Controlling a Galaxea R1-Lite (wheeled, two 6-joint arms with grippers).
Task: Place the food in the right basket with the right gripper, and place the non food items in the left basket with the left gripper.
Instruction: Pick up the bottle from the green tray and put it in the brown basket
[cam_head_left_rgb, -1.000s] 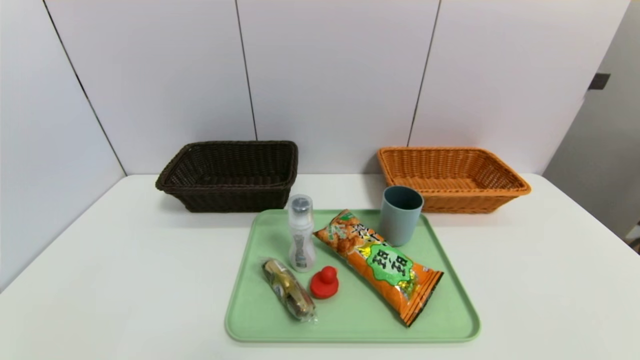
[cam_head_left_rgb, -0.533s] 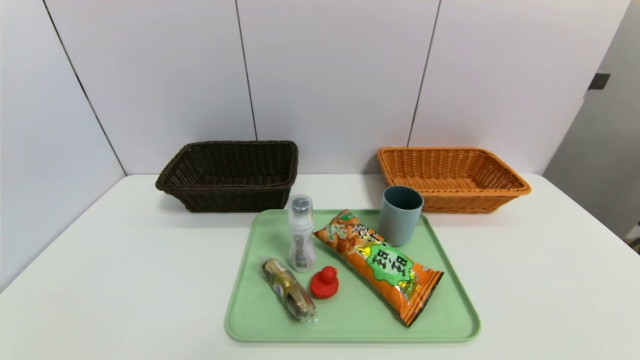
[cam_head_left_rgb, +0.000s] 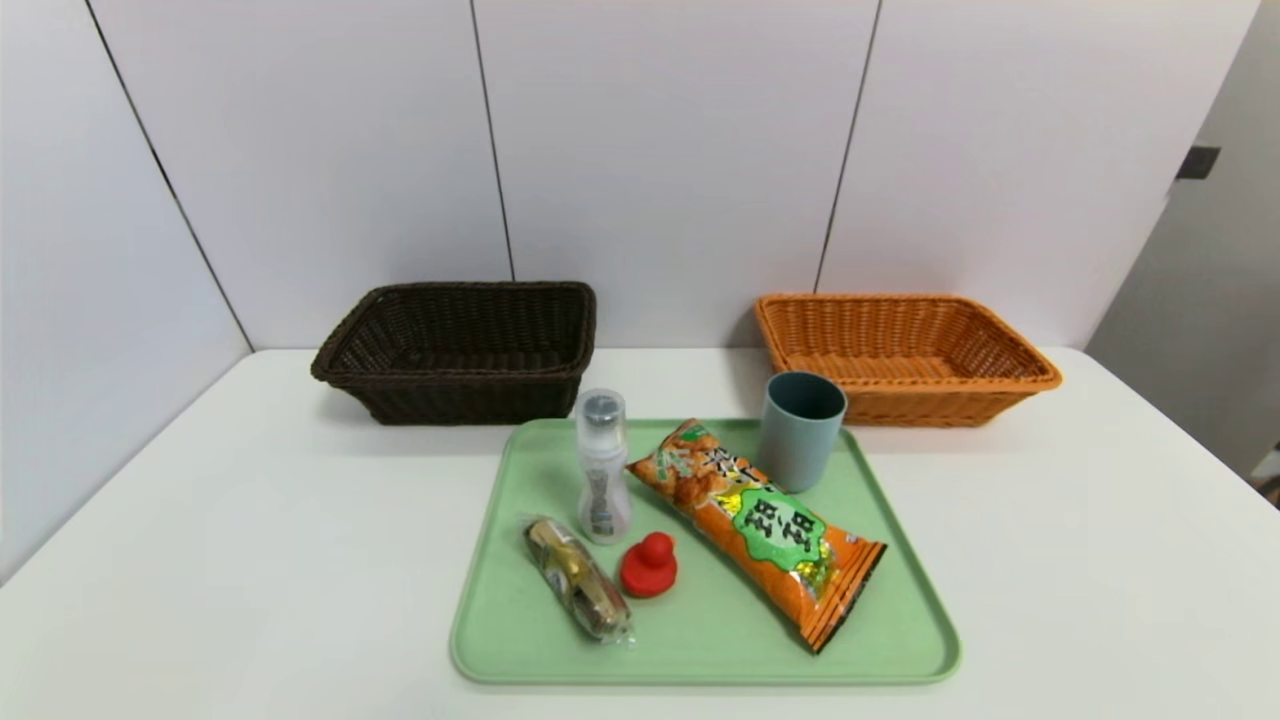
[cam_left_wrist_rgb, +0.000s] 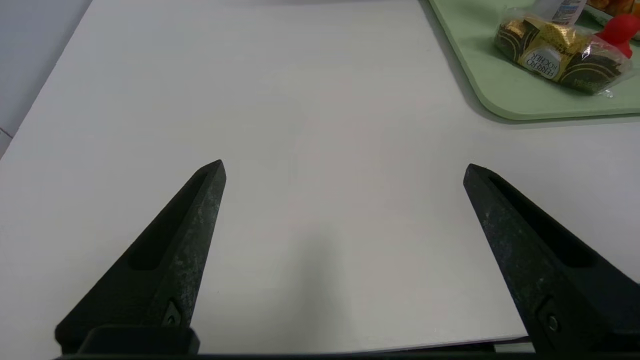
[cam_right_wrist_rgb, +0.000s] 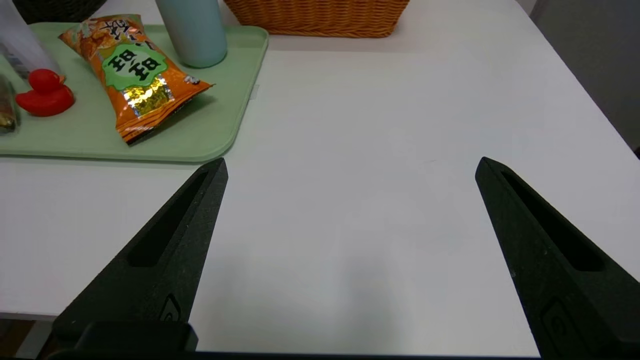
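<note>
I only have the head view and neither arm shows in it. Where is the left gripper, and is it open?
Observer: The left gripper is open and empty, over bare table, short of the tray's corner.
Operator: And the right one?
Observer: The right gripper is open too, over bare table beside the tray's other side.
Operator: What sits nearest the left gripper?
Observer: The clear-wrapped bar, lying at the tray corner; its gold label reads Ferrero Rocher.

Bright, even overhead light; soft shadows beside baskets; glare on snack bag (cam_head_left_rgb: 760, 530) foil; frames sharp.
</note>
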